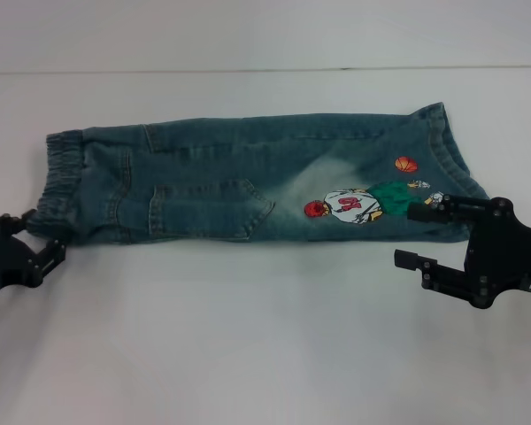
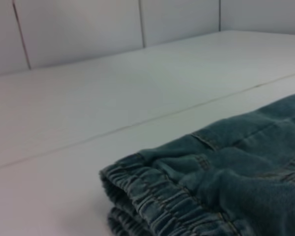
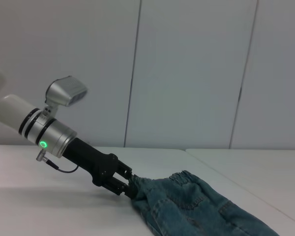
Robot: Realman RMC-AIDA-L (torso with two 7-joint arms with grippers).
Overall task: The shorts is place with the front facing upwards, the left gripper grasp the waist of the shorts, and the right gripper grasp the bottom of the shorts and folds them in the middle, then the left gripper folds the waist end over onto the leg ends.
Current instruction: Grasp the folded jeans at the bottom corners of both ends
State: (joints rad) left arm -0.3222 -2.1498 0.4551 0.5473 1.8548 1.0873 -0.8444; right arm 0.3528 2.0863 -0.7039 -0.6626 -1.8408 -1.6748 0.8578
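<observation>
Shorts (image 1: 248, 181) folded lengthwise on table (image 1: 248, 354), left gripper (image 1: 42, 241) fingers closing on the waist (image 1: 60, 177) corner, right gripper (image 1: 416, 235) fingers apart just beside the leg ends (image 1: 447, 155).

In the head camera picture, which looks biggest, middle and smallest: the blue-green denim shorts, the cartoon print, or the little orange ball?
1. The blue-green denim shorts, by far the biggest.
2. The red-white-green cartoon print near the leg end.
3. The small orange ball, the smallest.
All three lie flat on the same cloth, so nearness to the camera does not skew this.
</observation>
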